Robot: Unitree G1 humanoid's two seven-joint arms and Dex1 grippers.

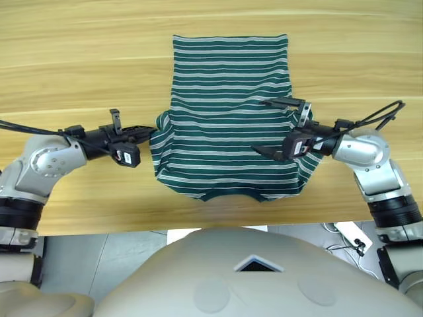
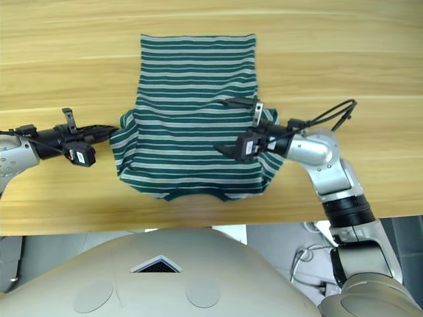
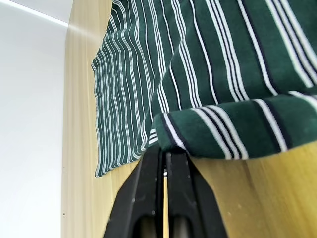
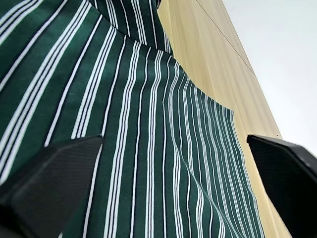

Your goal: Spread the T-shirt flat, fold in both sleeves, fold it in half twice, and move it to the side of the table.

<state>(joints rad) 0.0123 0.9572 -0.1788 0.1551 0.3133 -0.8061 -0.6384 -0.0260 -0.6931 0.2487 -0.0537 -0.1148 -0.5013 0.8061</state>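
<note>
T-shirt [image 1: 225, 86] lies mid-table [image 1: 79, 53], collar end nearest.
Left gripper [image 1: 147, 130]: fingers together, pinching the left folded edge. Right gripper [image 1: 259, 125]: fingers wide apart above the right side. Risk: a one-sided pull could drag the cloth and skew the far hem.

Green striped T-shirt [image 1: 228, 99] (sleeves folded in)

place: likely lab | cues: plain wooden table [image 1: 66, 53], grey floor [image 1: 99, 247], loose cables [image 1: 357, 246] on floor
</note>
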